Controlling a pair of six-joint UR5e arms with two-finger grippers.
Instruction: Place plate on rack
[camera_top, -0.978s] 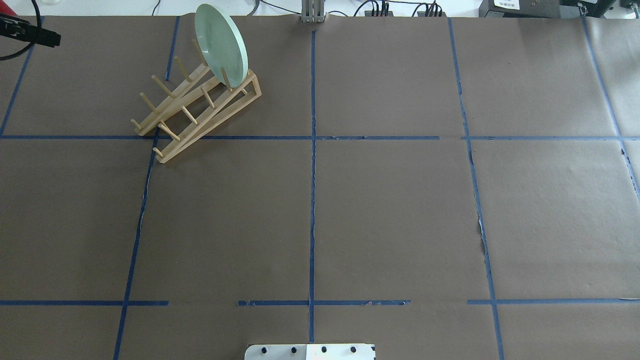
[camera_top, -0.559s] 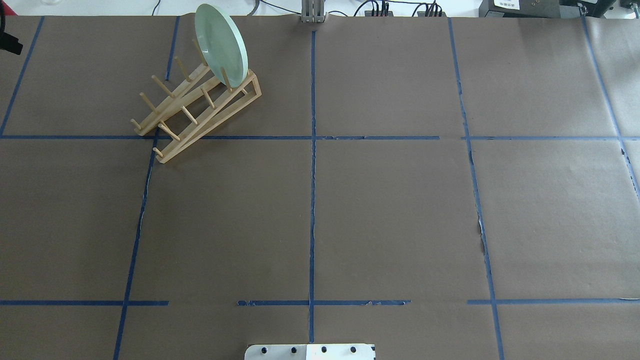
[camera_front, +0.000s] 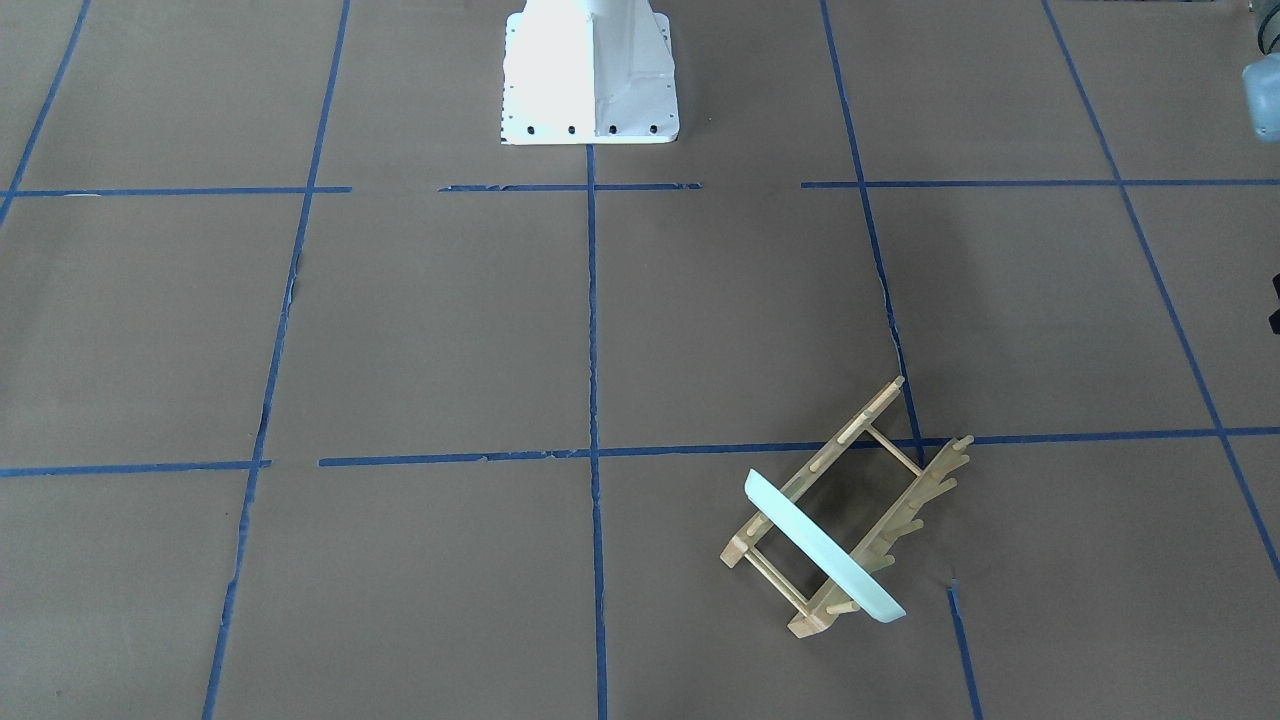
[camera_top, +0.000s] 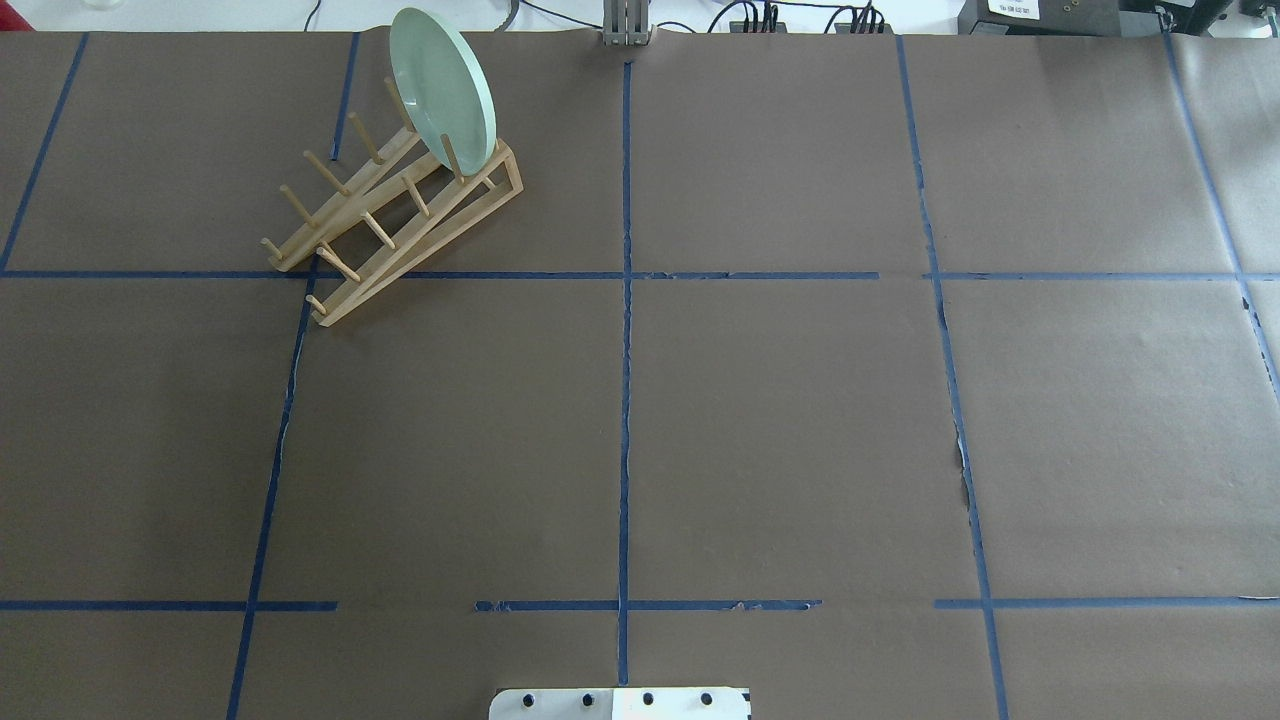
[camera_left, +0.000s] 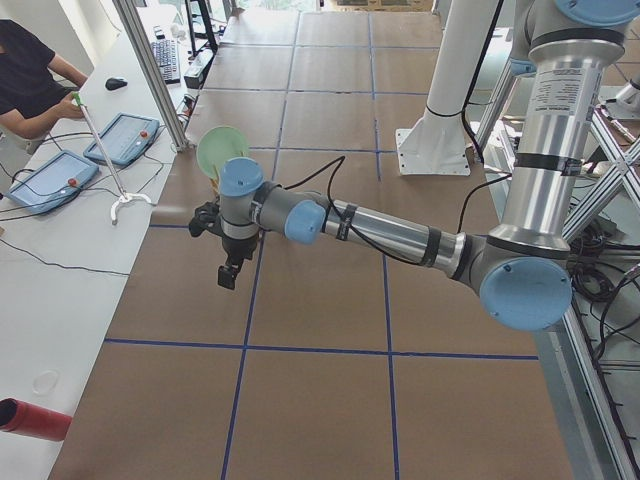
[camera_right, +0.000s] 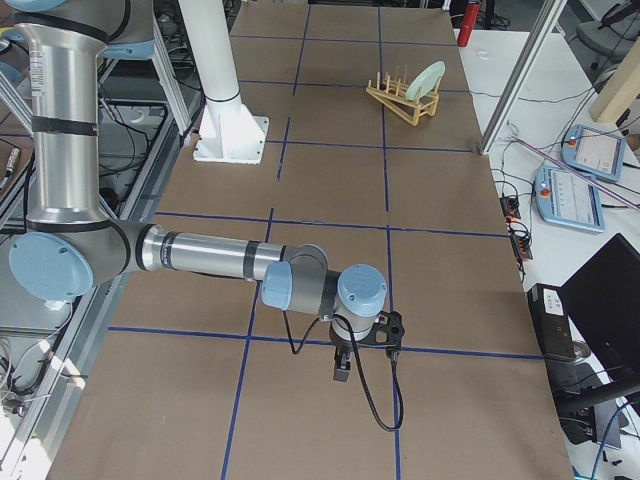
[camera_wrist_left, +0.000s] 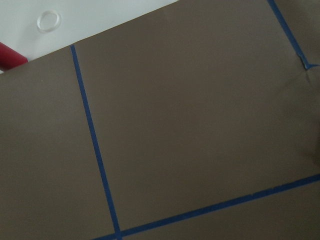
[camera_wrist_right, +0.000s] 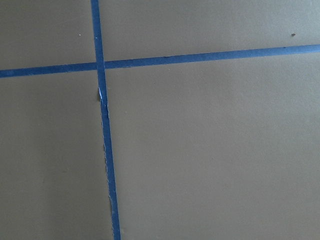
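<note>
Left gripper (camera_left: 229, 275) and right gripper (camera_right: 341, 370) hang clear of the rack (camera_top: 350, 297) — both are open. Plate (camera_top: 442, 90) stands on edge at its two-o'clock end.

The left arm (camera_left: 390, 230) and right arm (camera_right: 200, 255) are silver-grey tubes with round pale-blue joint caps (camera_left: 525, 293) and a thin black cable (camera_left: 341, 160) looping beside each forearm. The left gripper (camera_left: 229, 277) and right gripper (camera_right: 342, 368) are black. The white base (camera_front: 588, 70) carries a row of dark bolt holes (camera_front: 571, 129).

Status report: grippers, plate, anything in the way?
Left gripper and right gripper away from the rack, both open. Plate standing on edge between the rack's end pegs. Nothing seen in the way.
</note>
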